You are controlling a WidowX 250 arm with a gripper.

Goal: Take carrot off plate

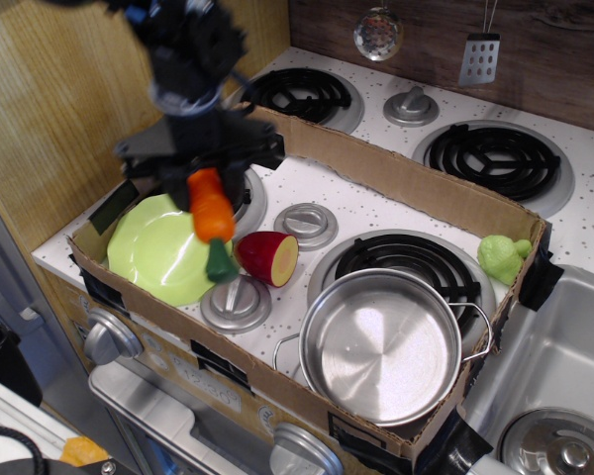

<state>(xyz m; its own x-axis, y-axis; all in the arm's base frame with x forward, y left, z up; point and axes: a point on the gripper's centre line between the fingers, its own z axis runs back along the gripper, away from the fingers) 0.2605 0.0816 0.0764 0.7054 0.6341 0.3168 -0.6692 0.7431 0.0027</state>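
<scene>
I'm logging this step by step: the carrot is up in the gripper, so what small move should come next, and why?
Probably carry the glossy orange toy carrot sideways and lower it onto bare counter. The gripper holds it hanging above the round lime-green plate's edge, near the red-and-yellow cut fruit toy.

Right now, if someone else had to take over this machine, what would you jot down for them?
Gripper: jaws shut on the carrot, gripping its upper end; the green stem end hangs down.
Carrot: lifted clear, in the air above the right edge of the plate, touching nothing else.
Plate: bare, at the left end of the cardboard box.
Done: carrot picked up off the plate.
Left: carry it aside and set it down off the plate, perhaps on open counter inside the box, avoiding the cut fruit toy and the pot.
</scene>
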